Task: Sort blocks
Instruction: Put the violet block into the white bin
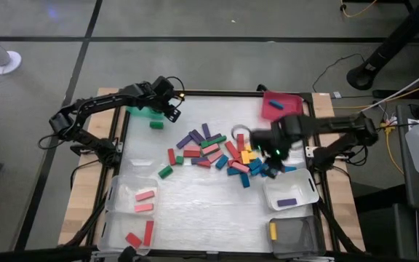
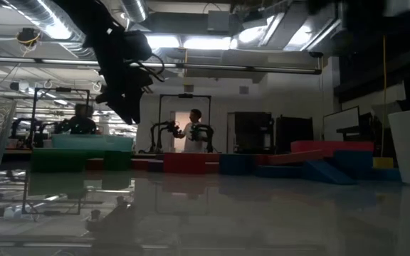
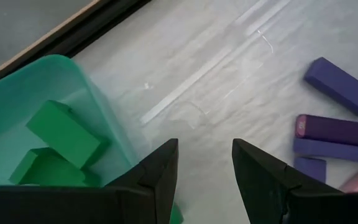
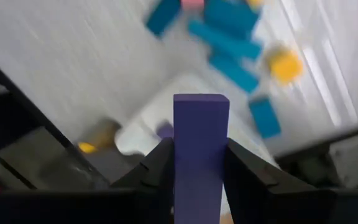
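- A purple block stands clamped between the fingers of the right gripper, above the right end of the loose blocks; I judge it bound for the clear bin at the near right, which already holds a purple bar.
- The left gripper, fingers spread and empty, hangs at the rim of the green bin at the far left, where green blocks lie, likely just dropped.
- Red and pink bars sit in the near-left clear bins, a blue one in the red bin, a yellow one in the grey bin.
- The table is pale and glossy.
- A person stands far off in the lit workshop.
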{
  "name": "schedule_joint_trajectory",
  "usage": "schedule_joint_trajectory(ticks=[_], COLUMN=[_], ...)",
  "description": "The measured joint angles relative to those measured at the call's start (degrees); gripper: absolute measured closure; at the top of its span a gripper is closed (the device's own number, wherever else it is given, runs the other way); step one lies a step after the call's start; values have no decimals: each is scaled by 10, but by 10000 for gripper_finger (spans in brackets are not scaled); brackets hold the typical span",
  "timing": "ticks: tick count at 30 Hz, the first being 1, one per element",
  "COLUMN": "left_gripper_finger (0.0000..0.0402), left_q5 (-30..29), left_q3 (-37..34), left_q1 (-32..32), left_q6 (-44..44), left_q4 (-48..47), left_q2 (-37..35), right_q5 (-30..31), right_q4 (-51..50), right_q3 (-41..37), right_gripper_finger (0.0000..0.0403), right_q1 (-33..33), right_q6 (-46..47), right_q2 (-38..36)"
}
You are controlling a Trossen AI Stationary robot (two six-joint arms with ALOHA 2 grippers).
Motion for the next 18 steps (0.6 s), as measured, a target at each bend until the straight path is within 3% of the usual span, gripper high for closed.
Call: schedule_joint_trajectory(ticks=[6,12,18], left_gripper_finger=[260,260,260], left_q5=[0,0,4], left_q3=[0,0,0], left_q1=[-28,-57,-91], left_q6=[22,22,27], left_q4=[0,0,5], left_q2=[0,0,0], right_q5=[-2,-35,-24], right_q4=[5,72,114], right_q3=[-94,-159,-208], right_gripper_finger=[280,279,279], right_q1=[84,133,165], right_q6=[79,89,90], right_q2=[-19,-17,-17])
